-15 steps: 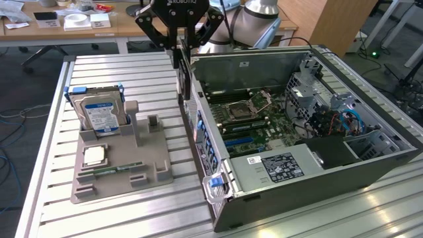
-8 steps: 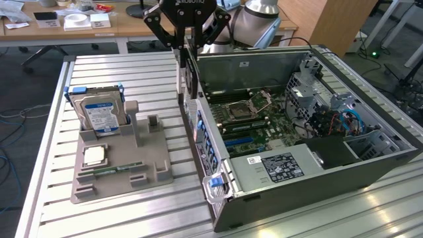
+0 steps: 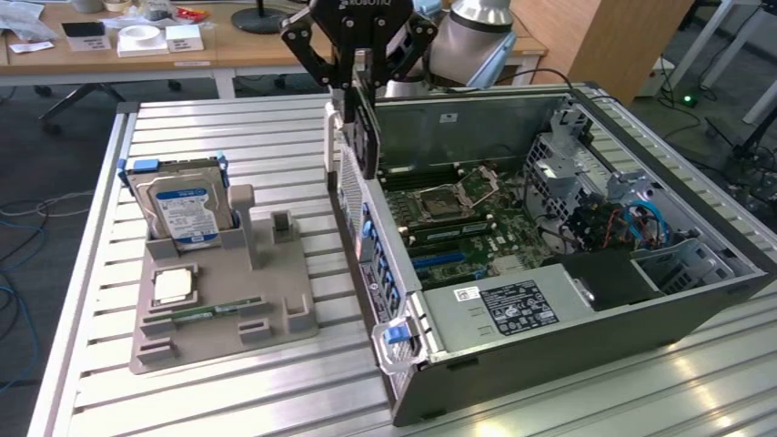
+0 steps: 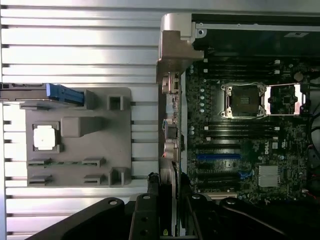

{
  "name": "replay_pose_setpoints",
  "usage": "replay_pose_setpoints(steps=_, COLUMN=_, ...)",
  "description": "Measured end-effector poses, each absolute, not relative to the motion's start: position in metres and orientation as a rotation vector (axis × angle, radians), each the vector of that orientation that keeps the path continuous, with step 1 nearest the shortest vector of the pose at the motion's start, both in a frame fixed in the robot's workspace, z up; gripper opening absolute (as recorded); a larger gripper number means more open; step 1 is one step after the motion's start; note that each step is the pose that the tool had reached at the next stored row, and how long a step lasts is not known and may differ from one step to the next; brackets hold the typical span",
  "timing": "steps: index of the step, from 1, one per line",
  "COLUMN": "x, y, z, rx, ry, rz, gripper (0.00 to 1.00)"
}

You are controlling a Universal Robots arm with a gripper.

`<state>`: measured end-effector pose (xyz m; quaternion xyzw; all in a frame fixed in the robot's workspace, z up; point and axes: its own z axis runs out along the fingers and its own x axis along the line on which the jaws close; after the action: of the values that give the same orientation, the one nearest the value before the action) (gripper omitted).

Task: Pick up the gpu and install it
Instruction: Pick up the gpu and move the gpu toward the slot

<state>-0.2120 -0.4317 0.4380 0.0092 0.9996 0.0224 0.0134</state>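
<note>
The gpu [image 3: 363, 137] is a thin dark card that hangs edge-down in my gripper [image 3: 362, 80], whose fingers are shut on its upper part. It hovers over the rear wall of the open computer case [image 3: 631, 300], at the exterior view's left side of the case. In the wrist view the gpu [image 4: 173, 192] appears edge-on between the black fingers [image 4: 150, 200] of my gripper [image 4: 171, 210], just above the case's rear edge. The motherboard [image 4: 240, 140] lies beside it, with a blue slot [image 4: 218, 156] close by. The card's bracket end is hard to make out.
A grey holder tray [image 3: 225, 314] sits on the slatted metal table [image 3: 182, 391] at the exterior view's left. It carries an upright hard drive [image 3: 182, 211], a processor [image 3: 174, 287] and a memory stick [image 3: 206, 312]. The power supply [image 3: 510, 309] and cables [image 3: 638, 223] occupy the case's near and right parts.
</note>
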Motion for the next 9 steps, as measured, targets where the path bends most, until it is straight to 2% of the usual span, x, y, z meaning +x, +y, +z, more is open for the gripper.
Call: replay_pose_setpoints(steps=9, x=-0.198, y=-0.430, z=0.438, rx=0.029, ry=3.114, rz=0.070, gripper=0.26)
